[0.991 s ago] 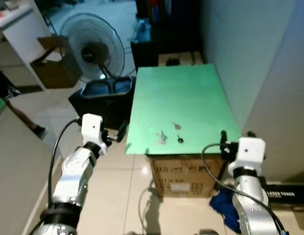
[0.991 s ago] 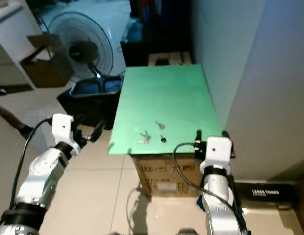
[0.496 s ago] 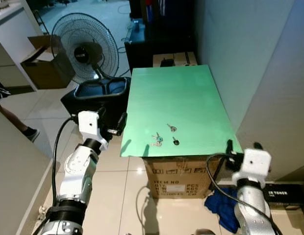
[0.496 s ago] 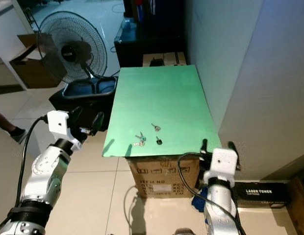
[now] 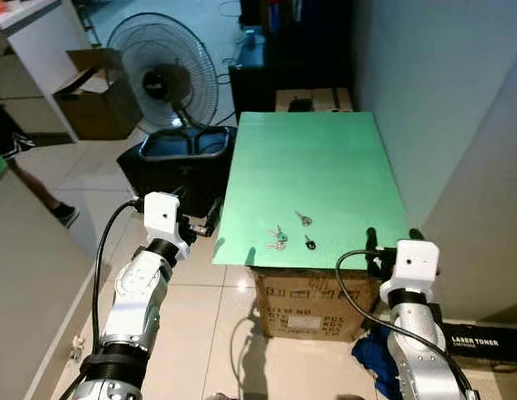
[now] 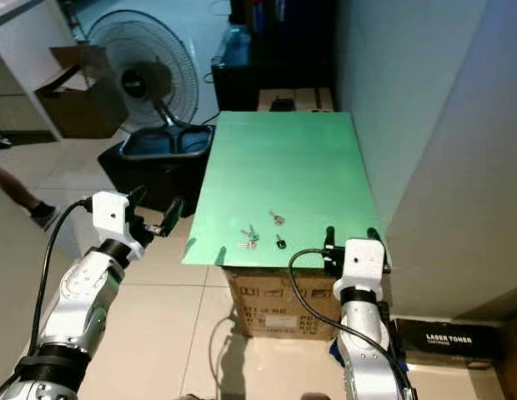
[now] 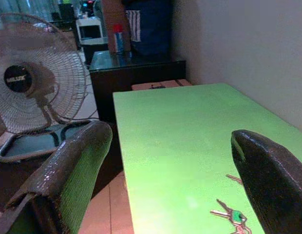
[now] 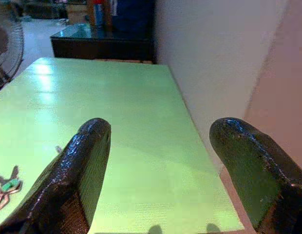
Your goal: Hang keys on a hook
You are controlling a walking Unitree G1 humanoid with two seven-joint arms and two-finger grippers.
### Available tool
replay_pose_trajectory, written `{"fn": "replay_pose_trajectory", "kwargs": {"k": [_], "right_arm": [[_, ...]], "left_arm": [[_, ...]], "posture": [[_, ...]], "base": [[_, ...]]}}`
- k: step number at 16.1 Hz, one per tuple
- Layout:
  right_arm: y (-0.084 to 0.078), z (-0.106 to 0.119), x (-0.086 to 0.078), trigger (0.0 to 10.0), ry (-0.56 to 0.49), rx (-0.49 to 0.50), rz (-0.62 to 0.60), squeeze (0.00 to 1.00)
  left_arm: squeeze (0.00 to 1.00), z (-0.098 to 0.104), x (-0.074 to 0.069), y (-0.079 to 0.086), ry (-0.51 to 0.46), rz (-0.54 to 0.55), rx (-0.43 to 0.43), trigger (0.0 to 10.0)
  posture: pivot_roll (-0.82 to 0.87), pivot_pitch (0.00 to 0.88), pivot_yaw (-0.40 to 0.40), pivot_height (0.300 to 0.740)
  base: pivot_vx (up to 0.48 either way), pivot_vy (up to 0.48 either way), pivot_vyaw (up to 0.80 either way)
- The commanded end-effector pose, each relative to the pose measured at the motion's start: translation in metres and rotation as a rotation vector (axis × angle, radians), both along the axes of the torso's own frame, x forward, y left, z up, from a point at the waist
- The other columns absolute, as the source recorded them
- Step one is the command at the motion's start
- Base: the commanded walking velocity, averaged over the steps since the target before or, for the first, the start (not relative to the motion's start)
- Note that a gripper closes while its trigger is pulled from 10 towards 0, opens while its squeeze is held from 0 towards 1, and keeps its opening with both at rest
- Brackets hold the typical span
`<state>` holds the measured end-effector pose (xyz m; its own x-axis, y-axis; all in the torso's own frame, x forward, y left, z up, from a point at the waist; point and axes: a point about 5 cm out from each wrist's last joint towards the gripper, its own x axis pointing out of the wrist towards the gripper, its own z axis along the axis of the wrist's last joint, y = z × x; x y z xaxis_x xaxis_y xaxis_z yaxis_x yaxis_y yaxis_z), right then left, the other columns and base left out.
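Keys [image 5: 278, 240] flat on green tabletop [image 5: 308, 167], near front edge, in three small clusters. Left gripper [image 5: 200, 225] and right gripper [image 5: 389, 243] both spread, empty, short of keys. Likely light, rigid, slippery metal; best pinched at bow or ring.

Head stereo pair: high above, angled forward and down onto the green tabletop [image 5: 308, 175], 2 near-identical views. Left wrist view: low, beside the tabletop's near-left corner, facing along it toward the fan [image 7: 24, 83]. Right wrist view: low at the near edge, facing along the same tabletop.
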<state>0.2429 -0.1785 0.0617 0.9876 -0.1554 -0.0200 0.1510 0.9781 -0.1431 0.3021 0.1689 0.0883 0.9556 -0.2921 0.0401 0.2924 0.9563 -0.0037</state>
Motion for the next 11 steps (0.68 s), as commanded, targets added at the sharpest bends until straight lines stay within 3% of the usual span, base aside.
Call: {"fn": "replay_pose_trajectory", "kwargs": {"k": [1,7,9,11], "right_arm": [[0.0,0.01,0.006,10.0,-0.022,-0.016,0.032,0.0],[-0.009,0.015,0.01,10.0,-0.002,-0.061,0.063,0.0],[-0.003,0.012,0.009,10.0,0.012,-0.055,0.076,0.0],[0.003,0.007,0.005,10.0,0.027,-0.044,0.084,0.0]], "left_arm": [[0.0,-0.008,-0.004,-0.001,0.027,0.015,0.016,10.0],[0.0,-0.015,0.0,-0.02,0.064,0.016,-0.014,10.0],[0.0,-0.021,0.003,-0.025,0.115,0.005,0.07,10.0],[0.0,-0.02,0.005,-0.022,0.126,0.017,0.06,10.0]], "posture": [[-0.2,0.0,0.071,0.74],[-0.22,0.0,0.05,0.74],[-0.22,0.0,0.068,0.74],[-0.22,0.0,0.082,0.74]], "base": [[0.0,-0.48,0.0],[0.0,-0.48,0.0],[0.0,0.0,0.0],[0.0,0.0,0.0]]}}
